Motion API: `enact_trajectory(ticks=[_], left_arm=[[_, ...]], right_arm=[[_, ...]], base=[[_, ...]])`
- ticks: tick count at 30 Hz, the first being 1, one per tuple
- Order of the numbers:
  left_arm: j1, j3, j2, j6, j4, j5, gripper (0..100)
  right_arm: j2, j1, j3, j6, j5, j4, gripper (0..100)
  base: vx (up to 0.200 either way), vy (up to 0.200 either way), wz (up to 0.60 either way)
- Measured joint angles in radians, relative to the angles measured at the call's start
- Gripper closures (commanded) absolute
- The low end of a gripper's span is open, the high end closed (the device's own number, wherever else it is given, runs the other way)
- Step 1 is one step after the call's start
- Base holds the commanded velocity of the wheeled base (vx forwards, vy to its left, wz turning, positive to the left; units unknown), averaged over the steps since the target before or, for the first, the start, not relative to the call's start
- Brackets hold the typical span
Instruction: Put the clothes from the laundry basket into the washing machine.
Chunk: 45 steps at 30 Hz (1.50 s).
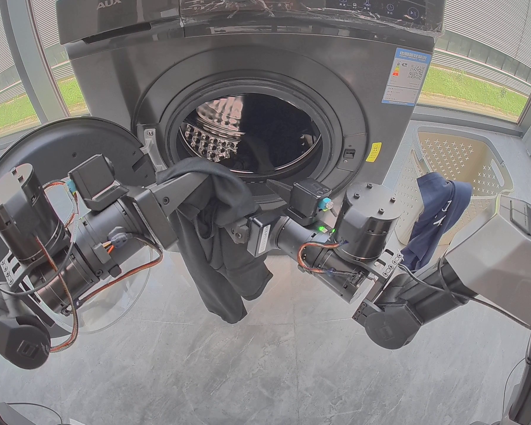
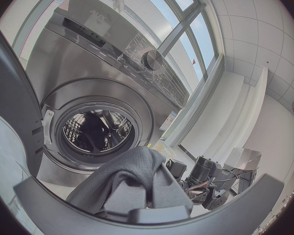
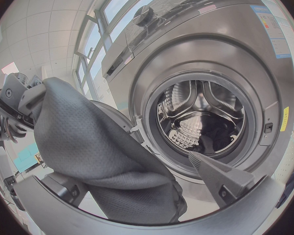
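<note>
Grey tiled floor [image 1: 248, 361], the washing machine [image 1: 248, 66] dead ahead with its door [image 1: 59, 149] open. My left tool [image 1: 186, 187] was clamped on the dark grey garment [image 1: 218, 249], which hung just before the drum [image 1: 248, 134]. My right tool [image 1: 237, 226] stood wide, cloth draped across it. The call: lift, push deep past the rim, then release. One garment held, one blue garment [image 1: 433, 219] over the one laundry basket [image 1: 472, 154].

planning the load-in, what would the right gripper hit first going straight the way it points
The right gripper would likely meet the washing machine's door rim on the hinge side; depth is unclear.
</note>
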Motion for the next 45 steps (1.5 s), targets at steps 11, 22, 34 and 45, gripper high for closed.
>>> enact_trajectory(ticks=[11,22,34,45], left_arm=[[0.004,0.004,0.002,-0.001,0.000,0.000,100],[0.001,0.015,0.016,0.004,0.000,-0.002,100],[-0.002,0.047,0.023,0.003,0.001,-0.051,0],[-0.023,0.111,0.124,0.031,-0.020,-0.040,0]], right_arm=[[-0.015,-0.005,0.023,-0.001,0.005,-0.041,100],[-0.122,-0.016,0.153,-0.001,0.005,-0.063,100],[-0.199,-0.009,0.196,-0.001,0.005,-0.074,100],[-0.262,-0.017,0.153,0.000,-0.002,-0.058,100]], base=[[0.000,0.000,0.00],[0.000,0.000,0.00],[0.000,0.000,0.00],[0.000,0.000,0.00]])
